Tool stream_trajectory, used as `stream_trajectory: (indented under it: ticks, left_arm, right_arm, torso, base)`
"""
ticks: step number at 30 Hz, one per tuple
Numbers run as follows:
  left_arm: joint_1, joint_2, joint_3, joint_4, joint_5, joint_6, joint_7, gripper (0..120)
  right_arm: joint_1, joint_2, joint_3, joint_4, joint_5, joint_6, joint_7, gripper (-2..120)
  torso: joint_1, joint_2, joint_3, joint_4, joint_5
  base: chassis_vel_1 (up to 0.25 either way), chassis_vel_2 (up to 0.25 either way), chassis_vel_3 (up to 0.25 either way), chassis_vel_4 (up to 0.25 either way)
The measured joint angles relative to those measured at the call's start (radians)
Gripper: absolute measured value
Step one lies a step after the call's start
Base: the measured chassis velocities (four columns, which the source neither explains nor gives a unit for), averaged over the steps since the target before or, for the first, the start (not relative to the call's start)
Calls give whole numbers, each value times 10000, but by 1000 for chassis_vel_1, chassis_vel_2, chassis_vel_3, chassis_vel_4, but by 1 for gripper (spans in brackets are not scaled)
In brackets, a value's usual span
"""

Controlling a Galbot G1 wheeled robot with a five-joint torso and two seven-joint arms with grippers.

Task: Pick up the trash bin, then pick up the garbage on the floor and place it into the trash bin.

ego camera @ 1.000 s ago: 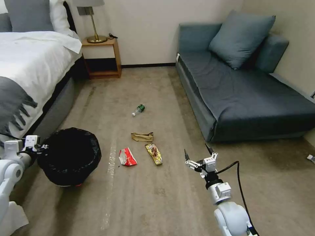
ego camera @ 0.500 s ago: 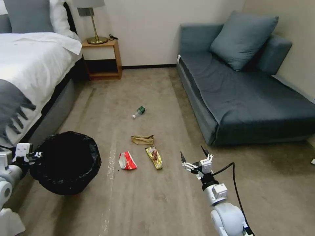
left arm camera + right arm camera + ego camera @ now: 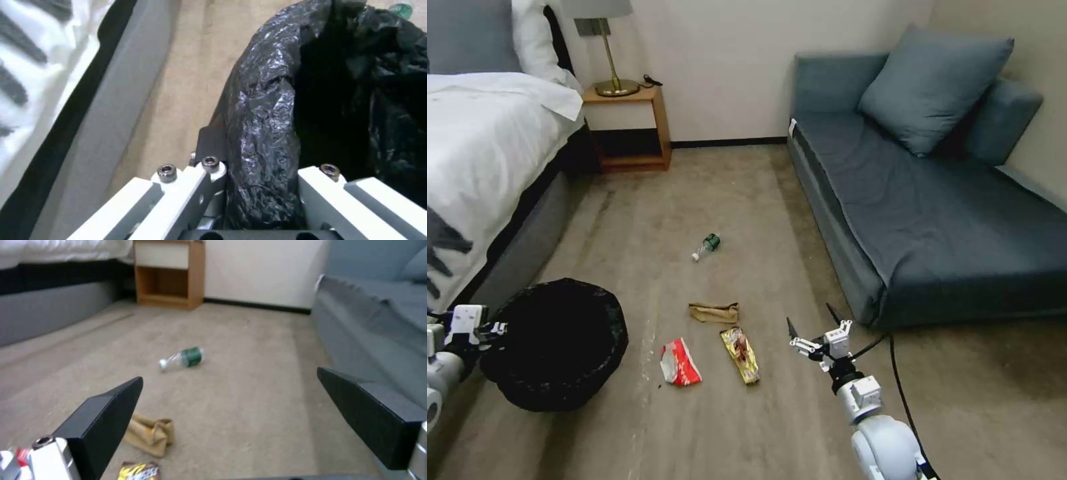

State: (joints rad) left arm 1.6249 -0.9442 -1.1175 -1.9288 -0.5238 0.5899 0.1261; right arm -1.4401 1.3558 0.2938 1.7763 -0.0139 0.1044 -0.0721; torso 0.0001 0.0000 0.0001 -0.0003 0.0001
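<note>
Now left end effector clamped on black-bagged trash bin rim; right end effector apart.

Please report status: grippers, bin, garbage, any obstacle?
Left gripper shut on trash bin rim. Right gripper open, empty. Garbage on floor. Path clear.

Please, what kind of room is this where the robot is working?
Most likely a hotel room or a bedroom. A bed with white linen stands beside a wooden nightstand that carries a brass lamp, and a blue-grey sofa with a cushion faces the bed across a beige carpet.
</note>
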Motion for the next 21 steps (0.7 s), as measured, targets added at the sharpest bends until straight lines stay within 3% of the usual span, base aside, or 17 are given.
stream_trajectory:
  ticks: [6, 12, 16, 21]
  left_arm:
    - [241, -143, -109, -237, 35, 5, 26, 5]
    - [507, -335, -229, -448, 109, 29, 72, 5]
    - [713, -422, -360, -545, 139, 30, 83, 5]
    - [925, -542, -416, -694, 177, 34, 84, 5]
  right_arm:
    - [152, -314, -666, -256, -62, -311, 37, 100]
    - [463, -691, -1659, -685, -68, -1240, 128, 100]
    - [1378, -817, -2616, -1390, 937, -2896, 240, 100]
    - [2700, -708, -3445, -2635, 2308, -4052, 142, 100]
  torso:
    - [-1, 0, -1, 4, 0]
    - [0, 0, -1, 3, 0]
    - [-1, 0, 0, 3, 0]
    - [0, 0, -1, 5, -1]
  base:
    - [-30, 32, 38, -22]
    - [0, 0, 0, 0]
    - [0, 0, 0, 0]
    - [0, 0, 0, 0]
